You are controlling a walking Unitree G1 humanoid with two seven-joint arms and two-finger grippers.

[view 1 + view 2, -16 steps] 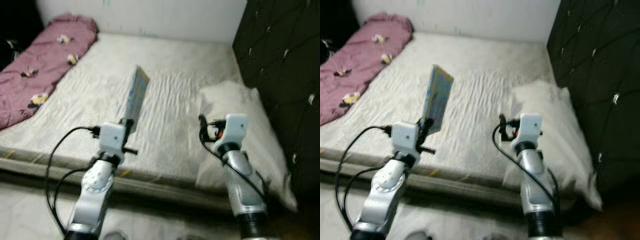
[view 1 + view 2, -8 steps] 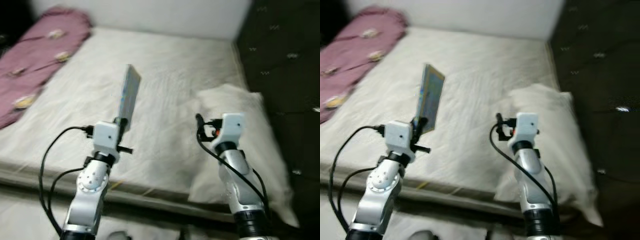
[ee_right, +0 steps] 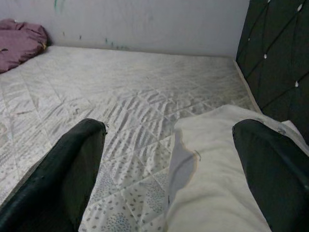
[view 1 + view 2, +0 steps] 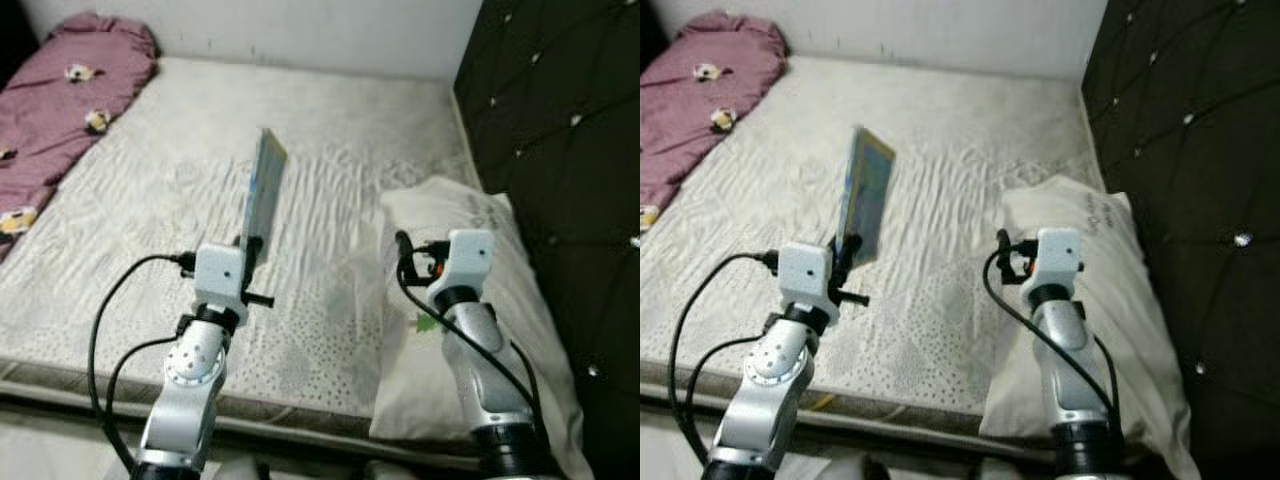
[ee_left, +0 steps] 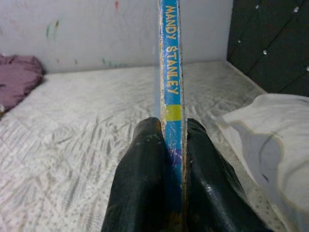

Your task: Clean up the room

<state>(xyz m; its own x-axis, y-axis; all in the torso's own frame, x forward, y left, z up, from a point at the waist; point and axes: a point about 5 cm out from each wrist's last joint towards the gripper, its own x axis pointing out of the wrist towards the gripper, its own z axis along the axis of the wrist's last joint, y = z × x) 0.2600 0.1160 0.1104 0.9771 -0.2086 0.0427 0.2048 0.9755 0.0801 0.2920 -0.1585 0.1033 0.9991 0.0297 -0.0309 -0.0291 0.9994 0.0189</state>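
Head pair looking down over the bed, sharing the pillow; wrist views low, close, facing the far wall.

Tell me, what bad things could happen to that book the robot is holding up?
The left gripper pinches the thin book only at its bottom edge, so the tall part standing above could tip or slip out, perhaps while the robot moves.

If it falls, it would likely land on the mattress, so probably little harm, though pages might bend.

The right gripper hangs open over the pillow and could snag it if lowered.
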